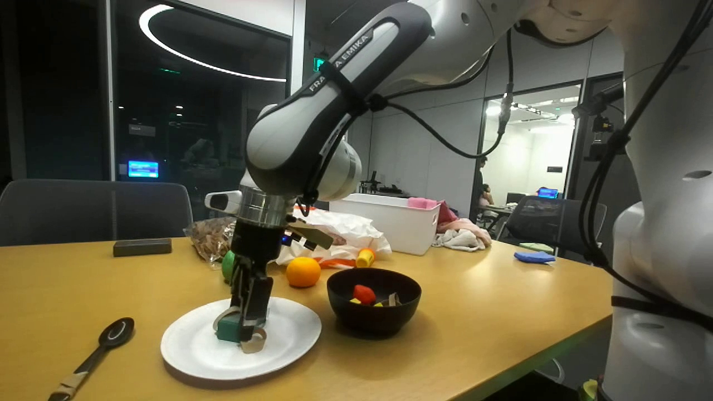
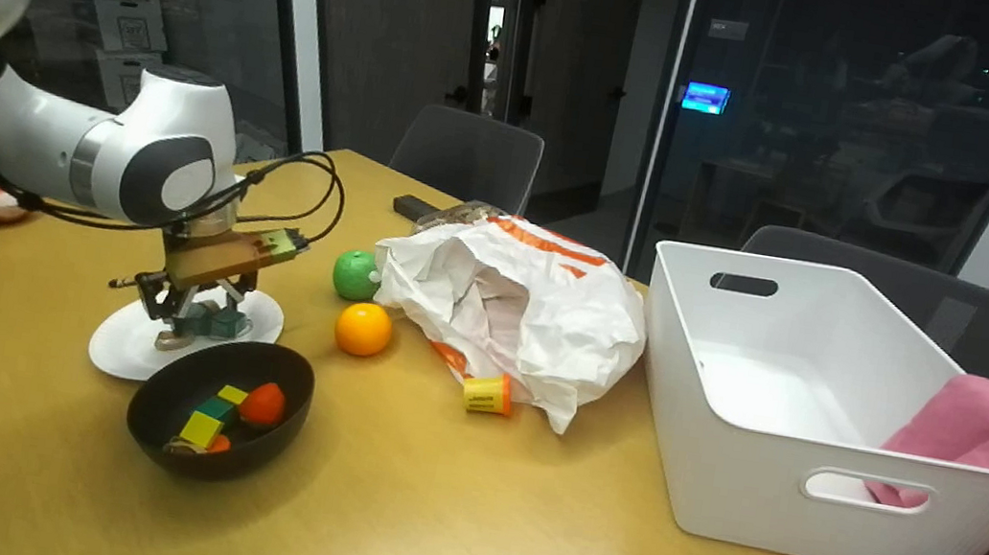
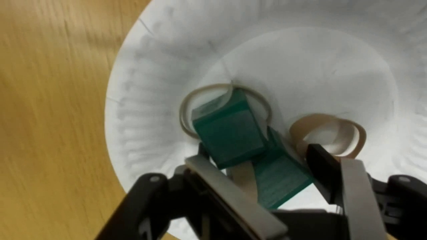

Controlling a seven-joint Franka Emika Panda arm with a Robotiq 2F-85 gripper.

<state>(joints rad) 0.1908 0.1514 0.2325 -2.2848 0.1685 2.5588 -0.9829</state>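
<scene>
My gripper [image 3: 260,156] points down over a white paper plate [image 1: 184,345], its jaws standing apart around two green blocks. One green block [image 3: 233,136] lies by the left finger, and another green block [image 3: 280,180] sits close to the right finger; whether either finger presses on them is unclear. A thin tan loop [image 3: 186,106] encircles the upper block. A wider tan ring [image 3: 310,123] lies just beyond the right fingertip, and a further tan strip [image 3: 245,180] shows between the blocks and the left finger. In both exterior views the fingertips reach down to plate level.
Beside the plate is a black bowl [image 2: 268,444] holding a red piece and several coloured blocks. An orange [image 1: 303,272], a green fruit [image 2: 355,275], a yellow tub [image 2: 488,395], a white bag [image 2: 565,326] and a white bin [image 2: 755,488] stand farther off. A black spoon [image 1: 116,333] lies nearby.
</scene>
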